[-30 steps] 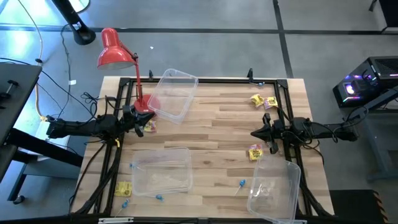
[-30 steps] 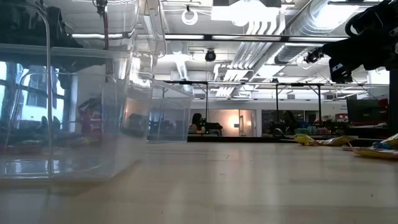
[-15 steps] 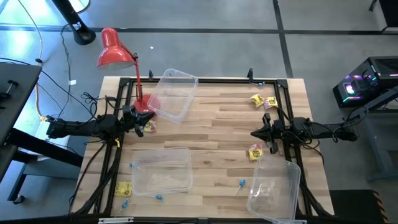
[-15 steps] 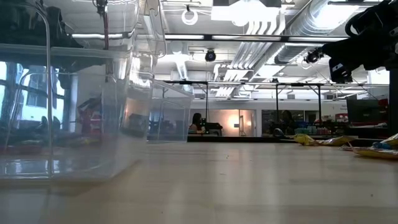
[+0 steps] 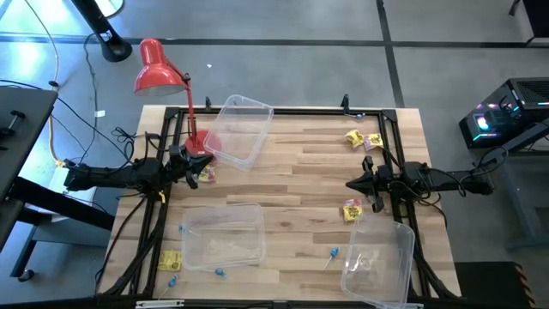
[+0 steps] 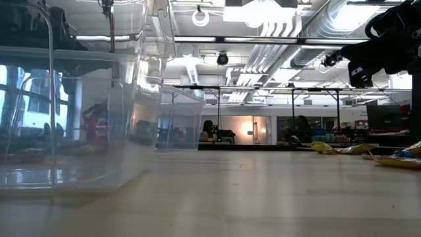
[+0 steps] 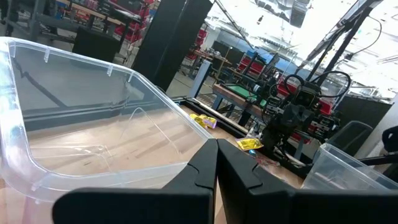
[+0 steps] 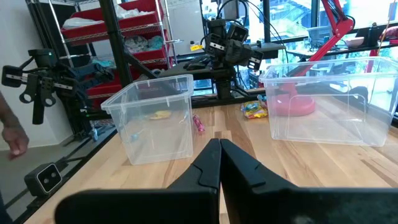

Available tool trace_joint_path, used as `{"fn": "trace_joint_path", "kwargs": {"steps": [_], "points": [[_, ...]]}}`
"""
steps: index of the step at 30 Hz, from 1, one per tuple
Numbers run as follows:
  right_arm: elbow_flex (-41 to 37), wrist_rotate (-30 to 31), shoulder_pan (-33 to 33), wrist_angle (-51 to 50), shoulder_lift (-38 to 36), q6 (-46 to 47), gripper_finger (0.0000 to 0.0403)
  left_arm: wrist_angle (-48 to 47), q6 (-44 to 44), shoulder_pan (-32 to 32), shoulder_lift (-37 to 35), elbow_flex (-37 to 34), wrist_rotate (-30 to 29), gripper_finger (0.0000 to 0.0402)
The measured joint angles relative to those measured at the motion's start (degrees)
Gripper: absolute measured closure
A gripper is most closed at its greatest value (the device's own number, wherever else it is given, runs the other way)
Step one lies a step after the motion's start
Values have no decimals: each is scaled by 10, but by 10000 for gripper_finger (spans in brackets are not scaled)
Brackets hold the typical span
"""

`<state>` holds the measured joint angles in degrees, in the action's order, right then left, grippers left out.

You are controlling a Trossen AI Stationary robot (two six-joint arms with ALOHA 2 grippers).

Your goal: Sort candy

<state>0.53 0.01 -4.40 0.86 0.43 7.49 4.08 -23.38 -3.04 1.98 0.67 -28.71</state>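
Note:
Candy lies scattered on the wooden table: yellow packets at the far right [image 5: 363, 138], one by the near-right bin [image 5: 352, 212], one at the near left [image 5: 169, 260]. Tiny blue pieces [image 5: 331, 253] [image 5: 220, 274] lie near the front edge, and a few sweets [image 5: 204, 174] lie below my left gripper. A red-pink stick [image 8: 199, 123] lies beside the near-left bin. My left gripper [image 5: 210, 161] [image 7: 216, 146] hovers shut at the table's left side and holds nothing. My right gripper [image 5: 350, 183] [image 8: 219, 144] hovers shut at the right side, also holding nothing.
Three clear plastic bins stand on the table: one at the far left [image 5: 240, 129], one at the near left [image 5: 225, 236], one at the near right [image 5: 377, 262]. A red desk lamp [image 5: 159, 73] stands at the far left corner. A person's hand [image 8: 12, 140] shows beyond the table.

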Motion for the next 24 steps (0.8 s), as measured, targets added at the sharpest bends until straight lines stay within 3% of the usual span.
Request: {"fn": "trace_joint_path", "kwargs": {"steps": [9,14,19,24], "points": [[0,0,0,0,0,0,402,0,0,0,0,0,0,402],[0,45,0,31,0,-17,402,0,0,0,0,0,0,402],[0,105,0,231,0,105,402,0,0,0,0,0,0,401],[0,202,0,463,0,152,402,0,0,0,0,0,0,402]]}}
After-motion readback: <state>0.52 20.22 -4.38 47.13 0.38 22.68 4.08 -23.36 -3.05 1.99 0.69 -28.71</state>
